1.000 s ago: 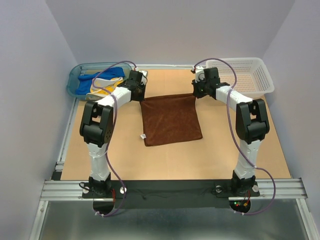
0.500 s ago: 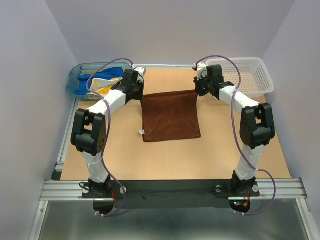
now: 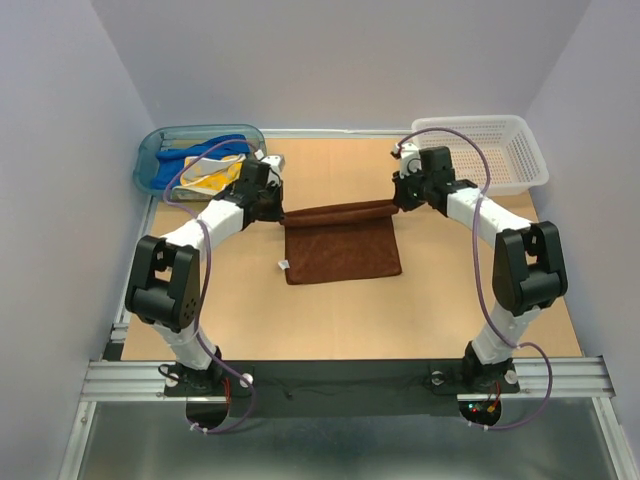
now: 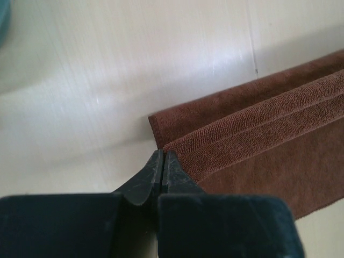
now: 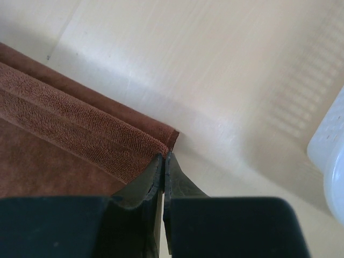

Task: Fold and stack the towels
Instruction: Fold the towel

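The rust-brown towel (image 3: 342, 244) lies on the table's middle, its far edge lifted and curling back toward the near side. My left gripper (image 3: 281, 213) is shut on the towel's far left corner (image 4: 166, 146). My right gripper (image 3: 396, 204) is shut on the far right corner (image 5: 161, 149). Both held corners hang a little above the table, over the flat part of the cloth (image 4: 301, 161) (image 5: 48, 172). A blue towel (image 3: 190, 160) and a yellow patterned towel (image 3: 215, 176) lie bunched in the teal tub (image 3: 150, 150) at the far left.
A white basket (image 3: 525, 150) stands at the far right corner; its edge (image 5: 330, 161) shows in the right wrist view. A small white tag (image 3: 285, 266) sticks out at the brown towel's left side. Purple walls close in the table on three sides.
Both grippers have drawn the brown towel's far edge up and toward the near side, so that edge now rolls over the rest of the cloth. Both arms have drawn back toward the near side.
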{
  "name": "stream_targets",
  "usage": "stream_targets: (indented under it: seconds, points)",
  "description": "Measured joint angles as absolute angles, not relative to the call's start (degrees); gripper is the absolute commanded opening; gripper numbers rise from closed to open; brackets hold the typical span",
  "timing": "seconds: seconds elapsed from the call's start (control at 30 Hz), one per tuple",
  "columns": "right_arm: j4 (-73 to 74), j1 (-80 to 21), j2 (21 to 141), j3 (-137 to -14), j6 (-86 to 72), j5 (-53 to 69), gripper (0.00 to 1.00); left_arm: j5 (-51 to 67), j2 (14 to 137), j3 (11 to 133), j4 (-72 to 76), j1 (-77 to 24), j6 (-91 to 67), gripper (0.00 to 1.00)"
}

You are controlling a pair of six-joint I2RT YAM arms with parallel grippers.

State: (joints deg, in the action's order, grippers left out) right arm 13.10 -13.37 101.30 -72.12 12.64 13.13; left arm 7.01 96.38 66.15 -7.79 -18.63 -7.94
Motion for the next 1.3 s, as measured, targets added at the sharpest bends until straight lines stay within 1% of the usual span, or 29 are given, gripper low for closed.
stream_targets:
  seconds: [0.4,0.53,0.8,1.3]
  points:
    - [13.9,-13.5,96.7,-64.7,3.6,12.5,0.01,11.0,89.3,53.3,-7.0,-19.5,-17.9,0.0]
    - [14.4,-13.5,96.0,-62.7,0.1,12.2,0.01,11.8,87.9,50.8,-6.5,-19.7,-20.3,0.0]
    - [14.5,-13.5,94.6,-59.4,-4.6,11.4,0.01,11.8,86.3,49.0,-5.7,-20.3,-22.0,0.0]
    - [14.5,-13.5,91.2,-56.0,-8.0,11.1,0.0,11.3,86.3,47.7,-5.4,-21.0,-22.3,0.0]
